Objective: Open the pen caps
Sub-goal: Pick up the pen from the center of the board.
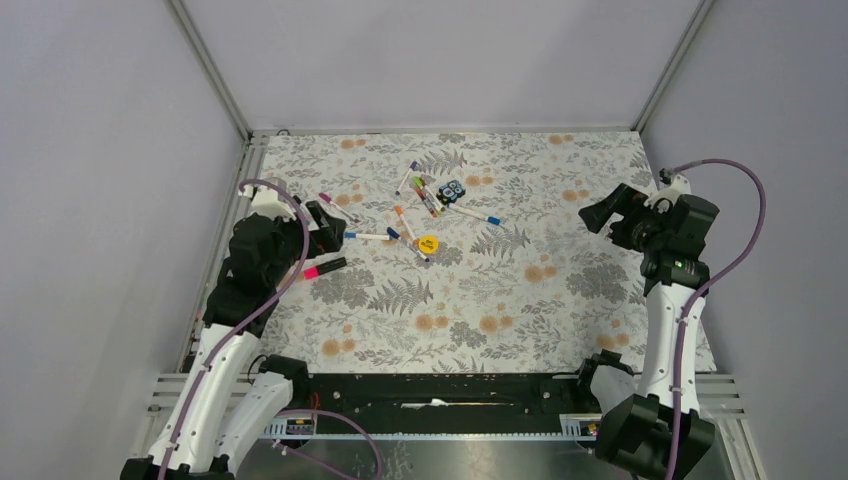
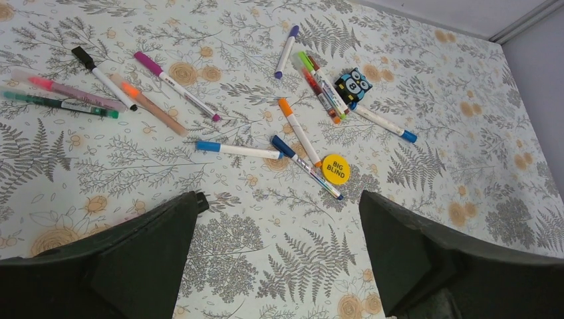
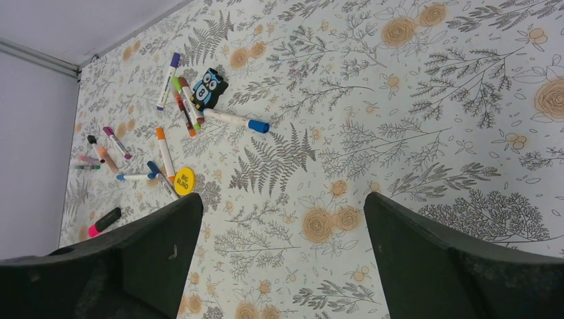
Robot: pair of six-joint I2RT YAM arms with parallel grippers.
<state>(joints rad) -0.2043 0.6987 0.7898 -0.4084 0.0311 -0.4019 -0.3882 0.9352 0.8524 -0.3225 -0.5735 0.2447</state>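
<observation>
Several thin pens (image 1: 420, 205) lie scattered on the floral table's far middle. In the left wrist view a blue pen cap (image 2: 208, 146), an orange cap (image 2: 284, 106), a purple cap (image 2: 293, 31) and a black cap (image 2: 82, 56) each sit on a pen's end. A thicker pink-and-black highlighter (image 1: 325, 268) lies apart at the left. My left gripper (image 1: 332, 230) hovers open just left of the pens, nothing between its fingers (image 2: 166, 246). My right gripper (image 1: 600, 214) hangs open far to the right, high over bare cloth, with the pens (image 3: 166, 153) well off to its left.
A flat yellow disc (image 2: 336, 169) lies beside the central pens, and a small black-and-blue owl block (image 2: 352, 86) sits behind them. Grey walls and a metal frame (image 1: 215, 75) close the table's back and sides.
</observation>
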